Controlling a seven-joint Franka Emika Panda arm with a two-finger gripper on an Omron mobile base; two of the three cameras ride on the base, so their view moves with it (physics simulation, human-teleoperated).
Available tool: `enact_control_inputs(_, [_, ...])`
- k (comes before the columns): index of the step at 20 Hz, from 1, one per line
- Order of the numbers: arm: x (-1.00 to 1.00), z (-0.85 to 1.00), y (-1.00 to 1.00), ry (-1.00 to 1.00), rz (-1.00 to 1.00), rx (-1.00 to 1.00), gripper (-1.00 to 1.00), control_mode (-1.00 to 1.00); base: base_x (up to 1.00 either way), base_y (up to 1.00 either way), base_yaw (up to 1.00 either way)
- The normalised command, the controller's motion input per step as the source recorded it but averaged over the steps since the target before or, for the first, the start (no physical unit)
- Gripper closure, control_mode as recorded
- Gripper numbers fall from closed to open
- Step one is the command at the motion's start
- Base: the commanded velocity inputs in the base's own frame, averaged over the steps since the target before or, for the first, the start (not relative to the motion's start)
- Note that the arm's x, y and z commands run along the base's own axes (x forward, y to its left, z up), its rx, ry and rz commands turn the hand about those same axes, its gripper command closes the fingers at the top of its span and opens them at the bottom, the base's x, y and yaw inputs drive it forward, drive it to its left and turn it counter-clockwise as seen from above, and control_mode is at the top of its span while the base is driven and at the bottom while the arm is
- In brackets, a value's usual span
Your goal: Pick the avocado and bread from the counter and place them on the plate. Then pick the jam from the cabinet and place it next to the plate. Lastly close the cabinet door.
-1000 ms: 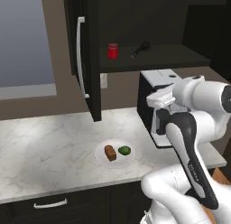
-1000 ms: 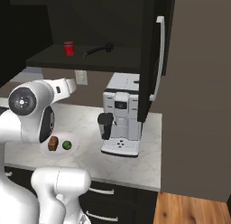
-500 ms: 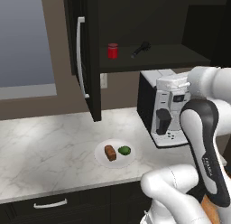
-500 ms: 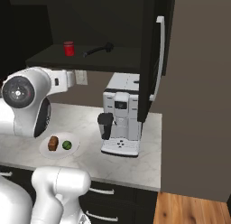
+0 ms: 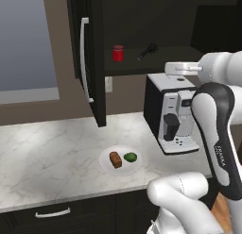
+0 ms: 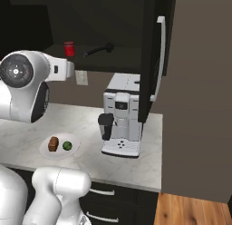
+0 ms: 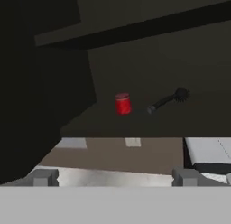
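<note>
Open cabinet (image 5: pixel 156 20) as landmark. The jam (image 5: pixel 117 53) stands upright on its lower shelf, about midway back, with a dark long-handled tool (image 5: pixel 147 50) lying to its right, apart from it. The cabinet door (image 5: pixel 90 58) hangs swung outward at the left. The gripper (image 7: pixel 115 177) faces the shelf from outside with its fingers spread wide and nothing between them; open air separates it from the jar. Below the cabinet, on the counter (image 5: pixel 47 157), the plate (image 5: pixel 106 163) carries the bread (image 5: pixel 115 159) and avocado (image 5: pixel 130 157) side by side; a coffee machine (image 5: pixel 171 112) stands to the plate's right.
</note>
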Motion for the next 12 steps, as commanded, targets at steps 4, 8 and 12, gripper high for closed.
enact_control_inputs(4, [0.36,0.03,0.00,0.12,-0.01,0.00,-1.00,-1.00,0.00,0.00,0.00])
enact_control_inputs(8, [0.45,0.00,0.01,0.07,0.00,0.00,-1.00,-1.00,0.00,0.00,0.00])
enact_control_inputs(12, [0.50,0.00,0.13,0.01,0.00,0.00,-1.00,-1.00,0.00,0.00,0.00])
